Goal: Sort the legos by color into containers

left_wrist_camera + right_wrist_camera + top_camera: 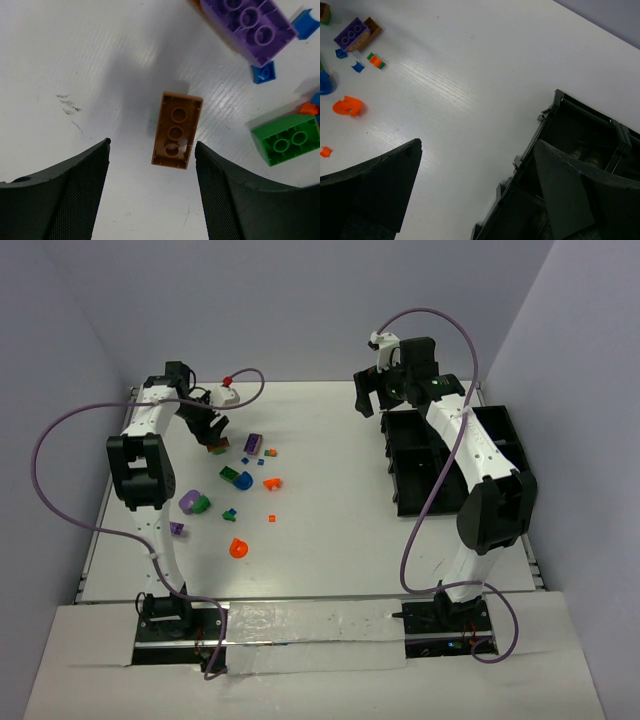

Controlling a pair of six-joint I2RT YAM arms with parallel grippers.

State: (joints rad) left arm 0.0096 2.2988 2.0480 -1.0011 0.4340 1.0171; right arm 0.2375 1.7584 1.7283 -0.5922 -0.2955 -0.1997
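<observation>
**Counter**, white, flat (330,540): one. It carries everything listed here.

**Arms**, white with black joints: two. The left arm rises along the left of the top view, with its wrist bent down over the bricks. The right arm stretches up the right side, across the tray.

**Tray**, black plastic, open rectangular compartments (408,440): one, right of centre. The compartment count is unclear because the right arm covers part of it.

**Left end effector** (152,144): jaws fairly wide, one on each side of the brown brick, apart from it and gripping nothing.

**Right end effector** (477,145): jaws fully spread and empty. It sits at the tray's upper-left corner, partly over bare counter.

**Legos**, loose on the counter left of centre, about a dozen:
- Purple studded brick (247,25): one, cut off at the upper edge of the left wrist view.
- Brown three-stud brick (176,131): one.
- Green two-stud brick (286,140): one.
- Orange rounded piece (238,549): one, lowest in the top view.
- Small blue square (263,72): at least two.
- The remaining bits are too small to count reliably.
</observation>
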